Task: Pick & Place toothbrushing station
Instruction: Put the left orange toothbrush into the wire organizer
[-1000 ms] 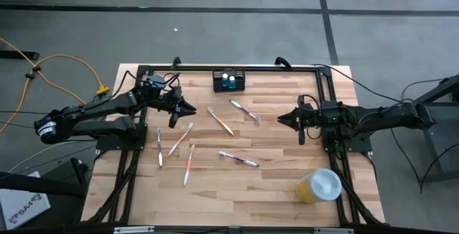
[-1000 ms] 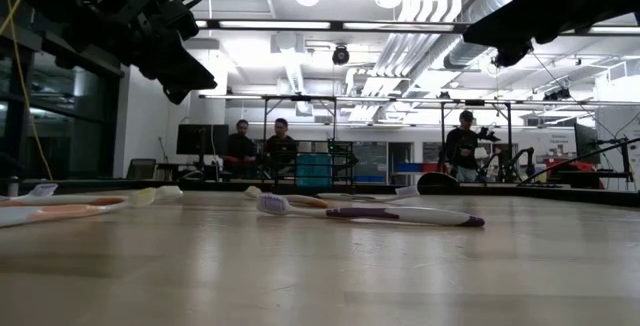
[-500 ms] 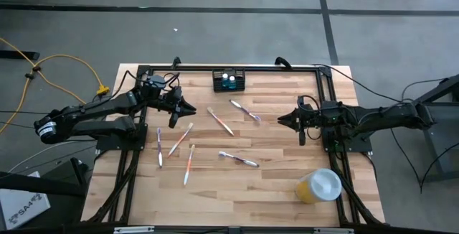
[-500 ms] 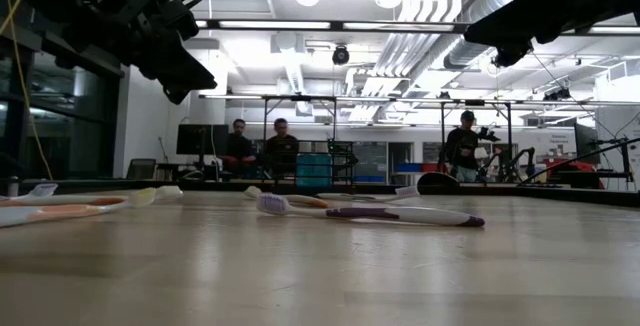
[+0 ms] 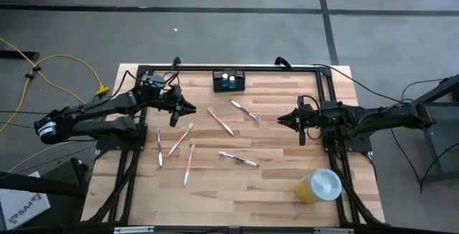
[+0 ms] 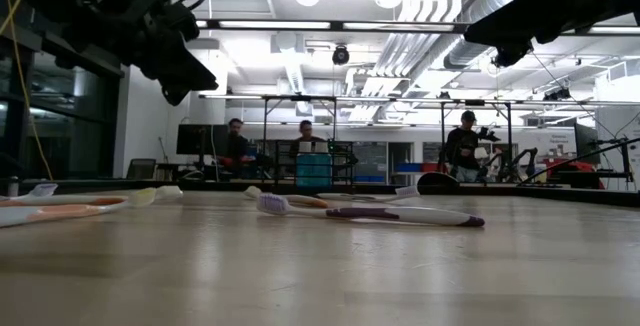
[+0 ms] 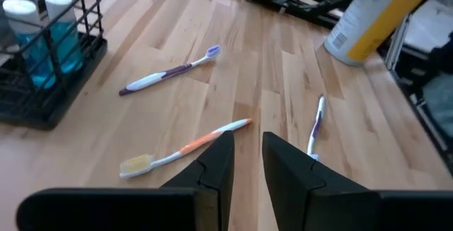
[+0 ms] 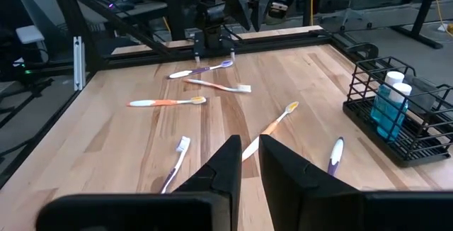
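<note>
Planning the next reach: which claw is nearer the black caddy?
Left. The left claw sits just left of and below the black caddy in the high view; the right claw is farther right.

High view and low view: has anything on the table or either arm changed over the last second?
Nothing on the table moved. Both arms hover as before, the left pincer and the right pincer empty with a narrow gap. The toothbrushes and the black caddy lie unchanged. Only a person in the room behind shifted sideways.

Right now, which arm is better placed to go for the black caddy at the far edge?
Probably the left. Its end effector hovers nearer the black caddy than the right end effector, which sits farther out. Both are empty, fingers narrowly apart.
</note>
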You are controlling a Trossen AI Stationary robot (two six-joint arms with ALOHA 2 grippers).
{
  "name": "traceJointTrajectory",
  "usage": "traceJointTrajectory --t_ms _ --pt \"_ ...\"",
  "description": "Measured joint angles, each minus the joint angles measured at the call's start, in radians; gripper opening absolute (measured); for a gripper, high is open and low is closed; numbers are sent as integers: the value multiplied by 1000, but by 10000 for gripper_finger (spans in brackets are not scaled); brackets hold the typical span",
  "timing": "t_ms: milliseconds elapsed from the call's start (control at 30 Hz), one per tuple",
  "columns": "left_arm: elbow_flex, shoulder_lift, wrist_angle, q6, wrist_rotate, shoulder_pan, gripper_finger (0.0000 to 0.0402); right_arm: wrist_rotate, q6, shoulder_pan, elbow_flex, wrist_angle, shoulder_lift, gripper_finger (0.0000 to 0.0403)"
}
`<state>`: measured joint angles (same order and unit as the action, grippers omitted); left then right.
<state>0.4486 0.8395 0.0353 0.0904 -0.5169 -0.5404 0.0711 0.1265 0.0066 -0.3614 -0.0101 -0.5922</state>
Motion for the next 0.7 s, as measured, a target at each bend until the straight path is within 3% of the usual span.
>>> traceJointTrajectory --t_ms 367,700 --pt "0 0 -18 164 113 0 71 0 0 0 0 0 0 43" --pt "0 0 -20 301 113 0 71 0 0 0 0 2 -2 43"
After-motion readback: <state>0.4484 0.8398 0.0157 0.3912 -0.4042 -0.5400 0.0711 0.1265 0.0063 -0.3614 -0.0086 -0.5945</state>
